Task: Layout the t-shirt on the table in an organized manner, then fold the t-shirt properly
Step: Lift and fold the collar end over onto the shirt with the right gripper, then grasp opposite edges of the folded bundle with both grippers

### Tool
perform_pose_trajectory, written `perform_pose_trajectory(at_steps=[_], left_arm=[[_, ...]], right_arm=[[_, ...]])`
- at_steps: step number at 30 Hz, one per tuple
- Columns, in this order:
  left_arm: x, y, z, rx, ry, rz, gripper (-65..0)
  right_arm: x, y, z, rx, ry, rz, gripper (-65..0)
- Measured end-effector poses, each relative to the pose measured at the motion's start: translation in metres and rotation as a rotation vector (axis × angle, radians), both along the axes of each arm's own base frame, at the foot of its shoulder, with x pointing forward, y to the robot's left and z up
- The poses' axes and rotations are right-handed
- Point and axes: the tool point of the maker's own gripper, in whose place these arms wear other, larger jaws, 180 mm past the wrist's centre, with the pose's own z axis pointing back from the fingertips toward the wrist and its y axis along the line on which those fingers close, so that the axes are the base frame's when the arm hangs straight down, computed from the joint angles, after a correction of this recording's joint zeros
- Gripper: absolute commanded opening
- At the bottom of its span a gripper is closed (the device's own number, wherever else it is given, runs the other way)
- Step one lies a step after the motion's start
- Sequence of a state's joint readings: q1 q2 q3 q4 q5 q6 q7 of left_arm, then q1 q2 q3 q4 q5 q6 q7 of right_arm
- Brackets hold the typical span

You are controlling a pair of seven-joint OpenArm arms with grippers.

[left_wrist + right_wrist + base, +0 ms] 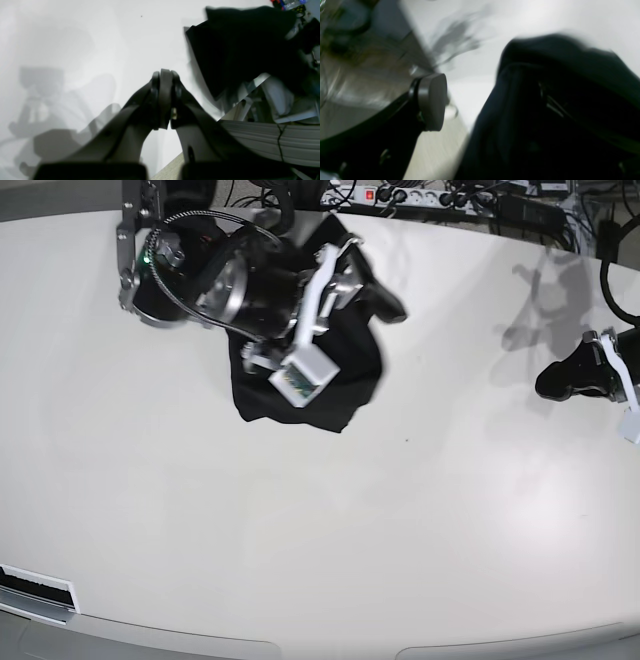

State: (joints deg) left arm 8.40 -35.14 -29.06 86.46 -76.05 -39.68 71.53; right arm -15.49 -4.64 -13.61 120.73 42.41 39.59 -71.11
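while blur hides the right claw (480, 100) spread, t-shirt (330, 385) bunched, left claw (165, 82) pressed together

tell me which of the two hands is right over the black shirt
The right hand, at the left of the base view, sits over the bunched black shirt. The left hand is shut and far off to the side above bare table.

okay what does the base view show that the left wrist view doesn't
Only the base view shows the power strip and cables behind the table, and most of the tabletop.

Only the left wrist view shows the left gripper close up, its jaws pressed together with nothing between them, and the floor past the table edge.

Both show the black shirt lying crumpled on the white table, well apart from the left gripper.
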Motion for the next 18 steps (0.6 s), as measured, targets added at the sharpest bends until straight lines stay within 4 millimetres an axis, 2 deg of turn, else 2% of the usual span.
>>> perform_pose_trajectory(at_steps=[2, 4, 9, 11, 12, 13, 16, 18], left_arm=[[0.0, 0.001, 0.0, 0.003, 0.001, -0.001, -65.0], [0.0, 0.001, 0.002, -0.002, -0.002, -0.001, -65.0], [0.001, 0.002, 0.006, -0.006, -0.009, -0.004, -65.0], [-0.001, -0.004, 0.011, -0.052, -0.008, -0.019, -65.0], [-0.003, -0.007, 0.013, -0.073, 0.0, -0.034, -65.0], [-0.004, -0.009, 0.013, -0.077, 0.003, -0.041, -65.0], [-0.012, -0.014, 0.005, -0.056, 0.044, -0.083, -65.0], [-0.017, -0.028, 0.001, -0.061, 0.062, -0.13, -65.0]], right_arm=[[-0.003, 0.01, 0.027, 0.064, -0.069, 0.039, -20.1], [0.0, 0.01, 0.041, 0.091, -0.114, 0.024, -20.1], [0.01, -0.006, 0.029, 0.019, -0.119, -0.032, -20.1], [0.02, -0.014, 0.029, 0.011, -0.137, -0.083, -21.3], [0.027, -0.02, 0.029, 0.006, -0.156, -0.118, -25.4], [0.034, -0.028, 0.028, -0.009, -0.179, -0.15, -32.6], [0.051, -0.058, 0.016, -0.111, -0.242, -0.229, -65.0], [0.057, -0.071, 0.006, -0.161, -0.26, -0.245, -65.0]])
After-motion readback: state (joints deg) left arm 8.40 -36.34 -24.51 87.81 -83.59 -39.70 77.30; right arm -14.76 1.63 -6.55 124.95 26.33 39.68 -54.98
